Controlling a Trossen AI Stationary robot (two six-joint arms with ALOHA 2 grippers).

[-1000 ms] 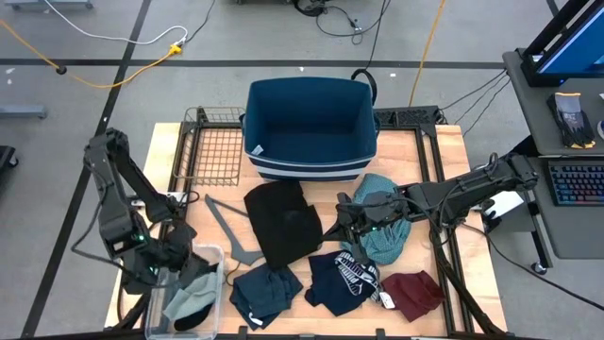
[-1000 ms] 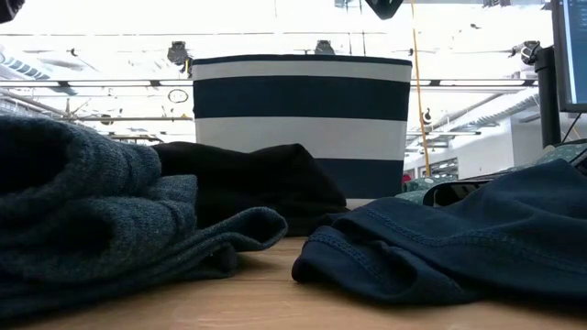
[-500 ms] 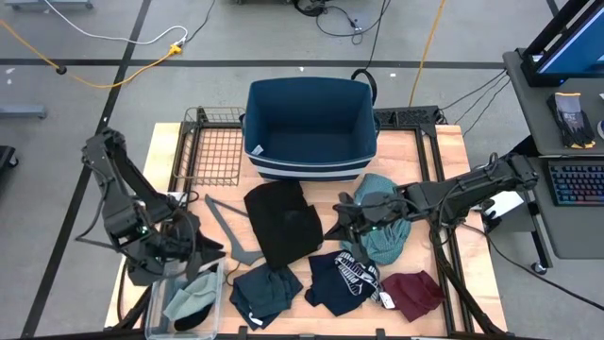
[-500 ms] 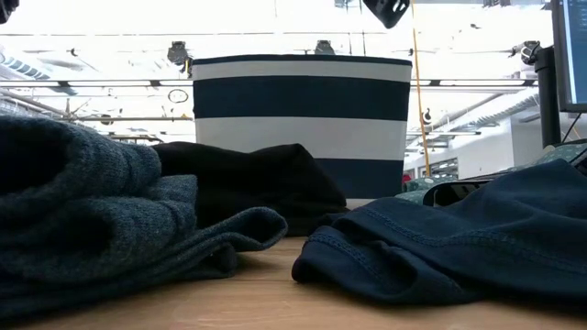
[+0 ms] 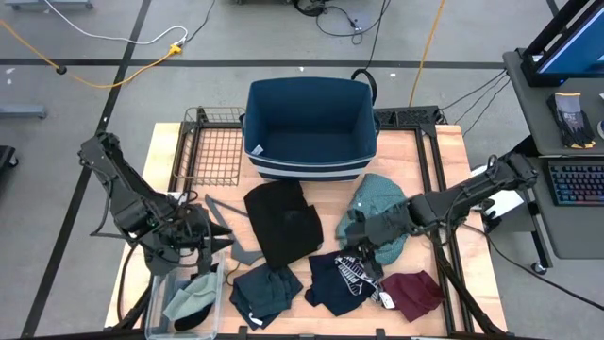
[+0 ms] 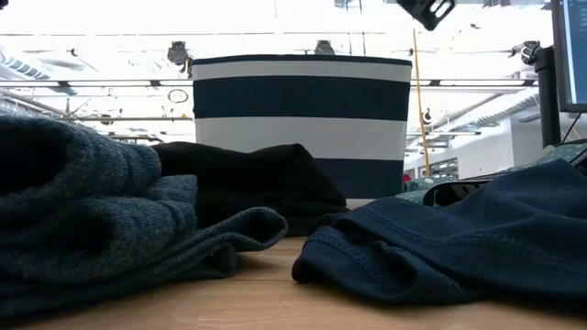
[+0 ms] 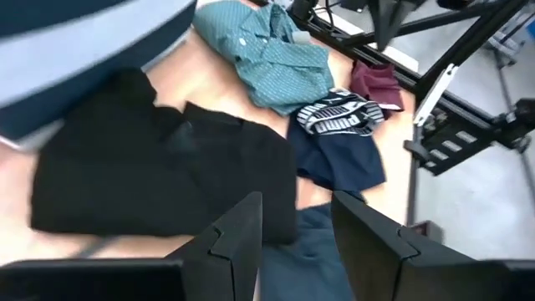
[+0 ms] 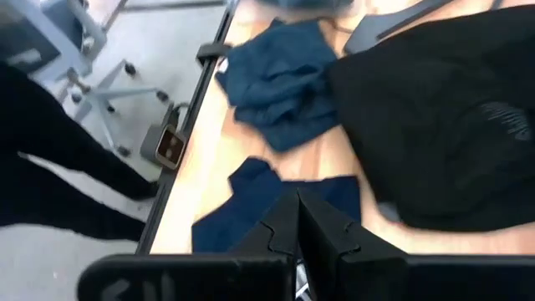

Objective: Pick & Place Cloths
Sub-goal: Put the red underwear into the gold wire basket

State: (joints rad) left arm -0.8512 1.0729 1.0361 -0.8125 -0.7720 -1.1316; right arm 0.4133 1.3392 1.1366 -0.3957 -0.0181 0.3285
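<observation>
Several cloths lie on the table: black [image 5: 281, 222], teal checked [image 5: 375, 194], navy with white print [image 5: 340, 279], maroon [image 5: 413, 293] and dark teal [image 5: 264, 291]. A pale green cloth [image 5: 189, 300] lies in a clear bin. My left gripper [image 5: 212, 244] [image 7: 297, 242] is open and empty, between the bin and the black cloth [image 7: 159, 167]. My right gripper [image 5: 360, 250] [image 8: 298, 219] is shut and empty. It hangs in the air over the near edge of the teal checked cloth and the navy cloth [image 8: 276, 201].
A navy-and-white striped basket [image 5: 311, 118] stands open at the far middle of the table. A wire rack [image 5: 212, 151] is to its left. A grey triangular hanger [image 5: 226, 222] lies beside the black cloth. The clear bin [image 5: 156, 302] sits at the near left corner. A keyboard [image 5: 576, 179] is off the table's right.
My left gripper has moved from above the clear bin toward the table's right and a little toward the far edge. My right gripper has moved off the teal checked cloth toward the near edge and slightly right, so more of that cloth shows. No cloth has moved.
</observation>
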